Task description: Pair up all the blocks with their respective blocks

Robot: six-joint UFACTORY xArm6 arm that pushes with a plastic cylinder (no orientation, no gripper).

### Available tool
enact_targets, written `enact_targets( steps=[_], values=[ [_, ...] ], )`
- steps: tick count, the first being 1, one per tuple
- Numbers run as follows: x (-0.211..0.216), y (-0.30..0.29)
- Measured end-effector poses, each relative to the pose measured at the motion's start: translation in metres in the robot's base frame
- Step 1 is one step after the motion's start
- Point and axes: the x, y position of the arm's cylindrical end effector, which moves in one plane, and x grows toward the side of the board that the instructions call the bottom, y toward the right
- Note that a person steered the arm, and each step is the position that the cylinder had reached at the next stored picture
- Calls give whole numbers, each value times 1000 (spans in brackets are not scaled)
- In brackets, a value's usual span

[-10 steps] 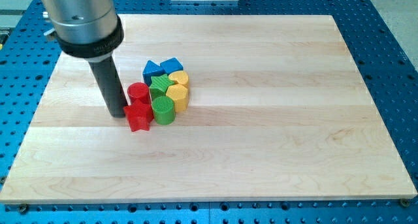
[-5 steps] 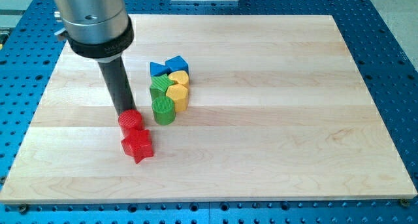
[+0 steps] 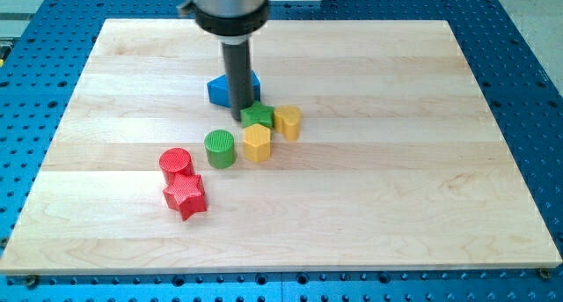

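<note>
My tip (image 3: 243, 117) touches the star's (image 3: 258, 116) left.

Lab: blue perforated bench (image 3: 35, 38), wooden board (image 3: 396, 161).

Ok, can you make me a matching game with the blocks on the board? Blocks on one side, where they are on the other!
Blocks:
1. red star block
2. green cylinder
3. blue blocks
4. yellow blocks

Places:
A. partly hidden behind the rod
B. alone in the middle, between red and yellow
C. nearest the view's bottom
D. furthest toward the view's right

Pairs: 1-C, 2-B, 3-A, 4-D
</note>
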Motion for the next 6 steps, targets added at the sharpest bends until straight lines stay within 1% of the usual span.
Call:
enact_targets(
  steps=[1,2,4,5,6],
  values=[
    [53,6],
    [81,28],
    [121,154],
    [98,150],
    [98,110]
  ],
)
